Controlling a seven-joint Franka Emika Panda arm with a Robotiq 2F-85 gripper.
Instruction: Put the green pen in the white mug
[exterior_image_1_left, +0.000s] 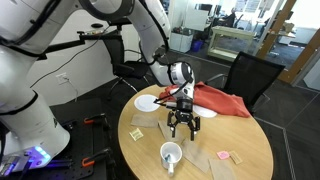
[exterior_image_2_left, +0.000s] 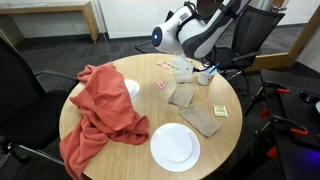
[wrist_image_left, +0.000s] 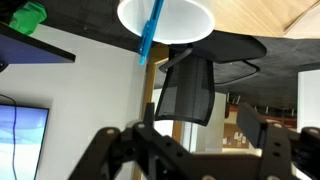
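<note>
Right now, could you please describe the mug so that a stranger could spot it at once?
On the round table, look across from the red cloth, near the gripper. The mug is white and upright; unlike the flat plate, it holds a pen.

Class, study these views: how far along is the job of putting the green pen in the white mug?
Done, apparently: the green pen leans inside the white mug, one end sticking out over the rim. In hand: nothing; the hand hangs open above the table, apart from the mug. Left: probably nothing but backing off.
</note>
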